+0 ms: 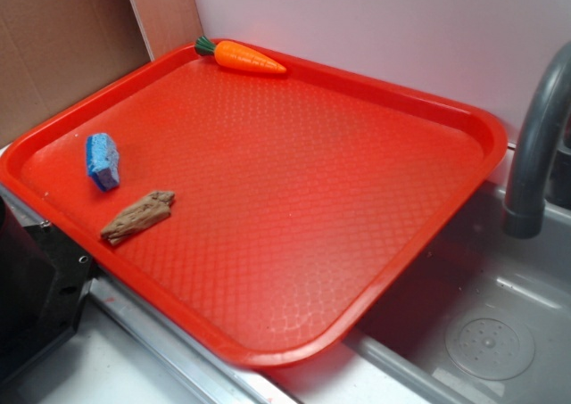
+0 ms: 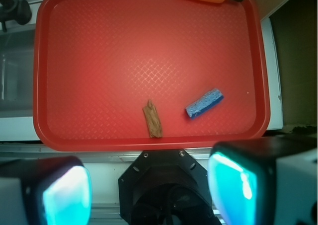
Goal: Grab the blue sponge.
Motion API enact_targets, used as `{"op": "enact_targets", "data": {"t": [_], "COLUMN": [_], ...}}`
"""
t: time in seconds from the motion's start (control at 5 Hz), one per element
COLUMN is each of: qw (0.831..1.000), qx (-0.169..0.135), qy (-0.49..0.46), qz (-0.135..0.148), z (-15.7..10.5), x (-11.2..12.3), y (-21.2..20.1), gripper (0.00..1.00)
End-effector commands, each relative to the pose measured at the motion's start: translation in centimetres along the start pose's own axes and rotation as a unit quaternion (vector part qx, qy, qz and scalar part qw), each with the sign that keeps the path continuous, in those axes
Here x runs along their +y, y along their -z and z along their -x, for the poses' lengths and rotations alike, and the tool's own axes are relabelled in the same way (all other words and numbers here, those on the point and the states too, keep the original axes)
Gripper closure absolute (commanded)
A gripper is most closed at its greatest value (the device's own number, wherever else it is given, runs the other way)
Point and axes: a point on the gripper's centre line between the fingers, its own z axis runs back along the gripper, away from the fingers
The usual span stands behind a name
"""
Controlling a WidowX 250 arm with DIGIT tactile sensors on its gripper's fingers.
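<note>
While the end effector (image 2: 149, 185) is hanging high above the red tray (image 2: 99, 36) with its fingers spread wide apart and holding nothing, the blue sponge (image 2: 204, 103) is lying near the tray's edge, just beside the brown chunk (image 2: 153, 119). A descent drifting sideways is risking a grab on that chunk, or a finger striking the rim.

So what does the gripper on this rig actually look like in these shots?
In the wrist view, the gripper has two blocky fingers with pale grey shells and glossy cyan-teal inner pads, blurred by closeness. Between them sits the arm's black angular base with small screws. No cables or markings are readable. The exterior view shows none of the gripper, only the arm's black base at the lower left.
</note>
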Motion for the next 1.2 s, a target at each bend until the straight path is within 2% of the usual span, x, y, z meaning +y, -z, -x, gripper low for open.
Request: {"op": "enact_targets", "data": {"t": [0.0, 0.2, 0.4, 0.6, 0.8, 1.0], "qw": [1.0, 0.992, 0.968, 0.93, 0.877, 0.861], "qx": [0.0, 0.028, 0.025, 0.007, -0.053, -0.056], "qy": [0.0, -0.125, -0.248, -0.367, -0.476, -0.506], "qz": [0.0, -0.012, -0.01, 0.002, 0.024, 0.017], "z": [0.0, -3.2, -4.5, -2.4, -0.3, 0.3], "x": [0.0, 5.1, 9.4, 12.0, 11.3, 11.3], "y": [0.0, 5.1, 8.0, 9.5, 10.6, 13.0], "gripper": [0.0, 0.0, 0.0, 0.0, 0.0, 0.0]}}
